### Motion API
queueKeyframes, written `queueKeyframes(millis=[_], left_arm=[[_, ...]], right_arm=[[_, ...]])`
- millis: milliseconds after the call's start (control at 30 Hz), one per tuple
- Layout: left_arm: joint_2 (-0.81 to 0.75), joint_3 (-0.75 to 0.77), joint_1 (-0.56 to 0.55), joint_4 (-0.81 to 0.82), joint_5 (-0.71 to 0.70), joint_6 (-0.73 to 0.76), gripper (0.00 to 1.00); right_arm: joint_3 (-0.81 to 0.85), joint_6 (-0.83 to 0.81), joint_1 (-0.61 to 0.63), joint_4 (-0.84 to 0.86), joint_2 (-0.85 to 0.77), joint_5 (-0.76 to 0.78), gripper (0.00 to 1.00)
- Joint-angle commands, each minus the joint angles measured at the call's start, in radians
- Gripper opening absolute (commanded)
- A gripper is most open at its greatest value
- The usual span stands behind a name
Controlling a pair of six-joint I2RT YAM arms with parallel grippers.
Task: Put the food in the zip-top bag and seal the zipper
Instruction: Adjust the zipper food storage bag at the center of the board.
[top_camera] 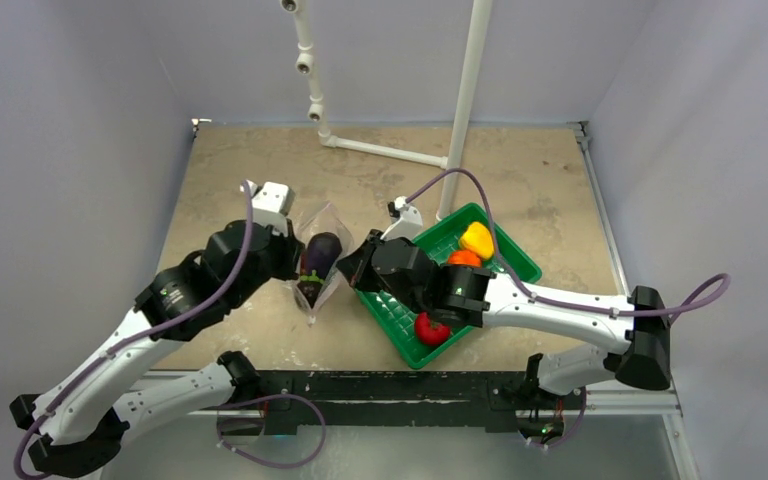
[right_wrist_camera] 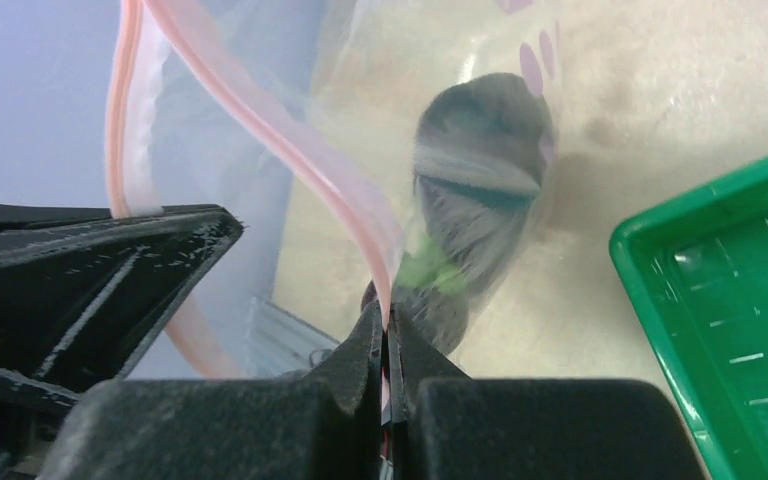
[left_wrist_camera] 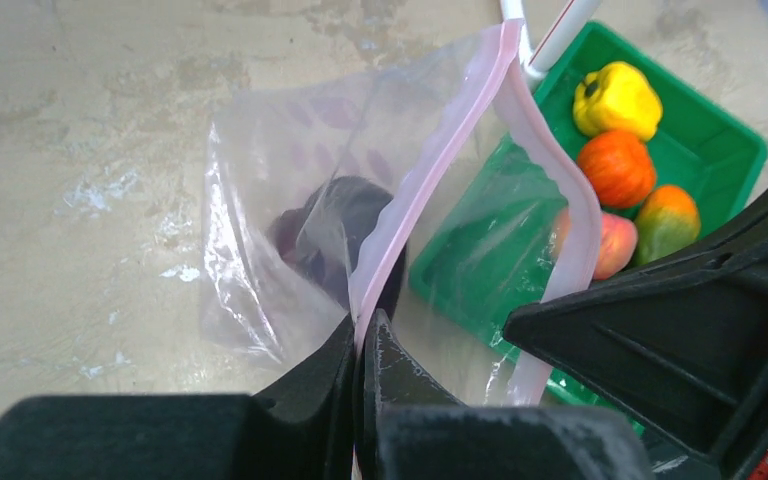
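So, only a start is made. The left hand (left_wrist_camera: 360, 335) is pinched shut on one lip of the zipper (left_wrist_camera: 430, 170) and the right hand (right_wrist_camera: 385, 325) on the other. Between them they hold the bag (left_wrist_camera: 250, 210) up with its mouth spread. The eggplant (left_wrist_camera: 345, 215) is inside, seemingly near the bottom, though crinkled plastic blurs it. Left to do are the tomato (top_camera: 430, 328), peach (left_wrist_camera: 610, 245), mango (left_wrist_camera: 665, 220), orange fruit (left_wrist_camera: 615, 165) and pepper (left_wrist_camera: 615, 95) in the green tray (left_wrist_camera: 750, 150) beside the bag, then the sealing. Neither hand is free to fetch. Farther back, a white pipe frame (top_camera: 465, 110) stands on the table (top_camera: 540, 190).
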Motion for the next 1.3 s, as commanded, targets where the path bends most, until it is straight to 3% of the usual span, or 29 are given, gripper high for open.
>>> queueKeyframes(millis=[0, 333, 567, 733, 1067, 1267], left_arm=[[0.02, 0.174, -0.001, -0.121, -0.011, -0.029, 0.0], [0.024, 0.324, -0.002, -0.244, -0.011, -0.068, 0.0], [0.003, 0.104, -0.002, -0.143, -0.041, -0.115, 0.0], [0.022, 0.016, -0.001, -0.081, 0.015, -0.127, 0.0], [0.046, 0.259, -0.001, -0.143, -0.038, -0.054, 0.0], [0.022, 0.186, -0.001, -0.115, -0.094, -0.052, 0.0]], right_arm=[[0.094, -0.126, 0.001, -0.019, -0.042, 0.017, 0.0], [0.213, -0.202, 0.001, -0.049, -0.091, 0.04, 0.0], [0.136, -0.167, -0.043, -0.017, -0.014, 0.001, 0.0], [0.092, -0.158, -0.05, -0.011, 0.01, -0.023, 0.0], [0.219, -0.239, -0.05, -0.005, -0.059, 0.052, 0.0], [0.186, -0.224, -0.05, -0.002, -0.039, 0.015, 0.0]])
